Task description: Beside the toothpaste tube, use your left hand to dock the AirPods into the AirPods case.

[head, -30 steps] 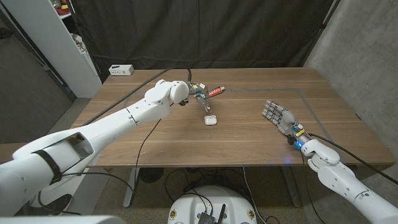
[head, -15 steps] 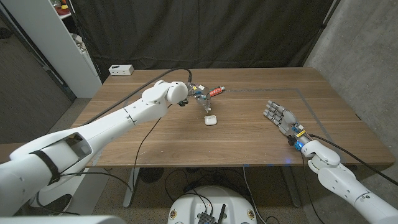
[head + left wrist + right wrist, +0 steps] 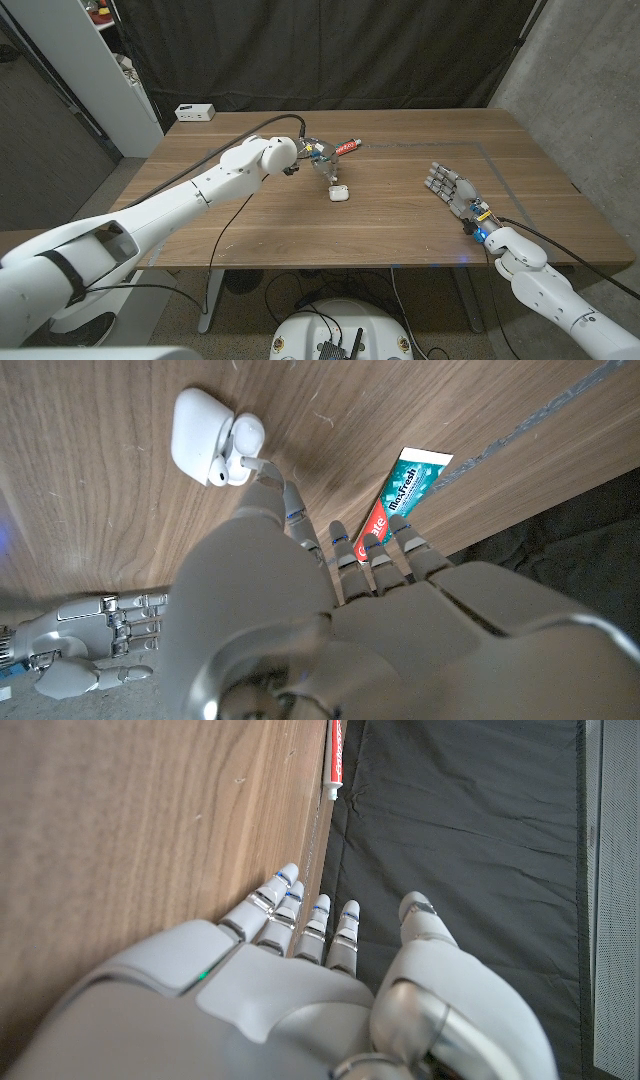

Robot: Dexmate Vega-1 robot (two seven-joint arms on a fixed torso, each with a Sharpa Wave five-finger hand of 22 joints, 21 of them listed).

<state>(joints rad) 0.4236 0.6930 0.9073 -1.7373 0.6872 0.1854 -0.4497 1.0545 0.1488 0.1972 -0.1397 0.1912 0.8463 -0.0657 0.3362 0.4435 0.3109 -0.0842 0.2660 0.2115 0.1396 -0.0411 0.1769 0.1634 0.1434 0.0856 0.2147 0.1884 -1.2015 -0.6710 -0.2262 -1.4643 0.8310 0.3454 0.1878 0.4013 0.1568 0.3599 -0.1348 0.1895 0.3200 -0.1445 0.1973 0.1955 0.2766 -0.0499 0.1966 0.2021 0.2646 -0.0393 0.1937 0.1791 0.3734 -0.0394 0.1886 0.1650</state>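
One earbud (image 3: 243, 438) sits at the mouth of the open white case (image 3: 197, 435) on the worktop (image 3: 250, 220), just beside the toothpaste tube (image 3: 395, 503). Left hand (image 3: 290, 600) thumb tip touches at the case, I think. Tiny, light, slick plastic: hold the stem. Right hand (image 3: 452, 189) rests apart, fingers together, holding nothing.

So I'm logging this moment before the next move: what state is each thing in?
AirPods case: lid open, on the table.
AirPod: at the case's opening, not fully seated.
left hand: thumb reaching to the AirPod's stem.
toothpaste tube: capped, lying flat.
right hand: holding nothing, fingers straight.
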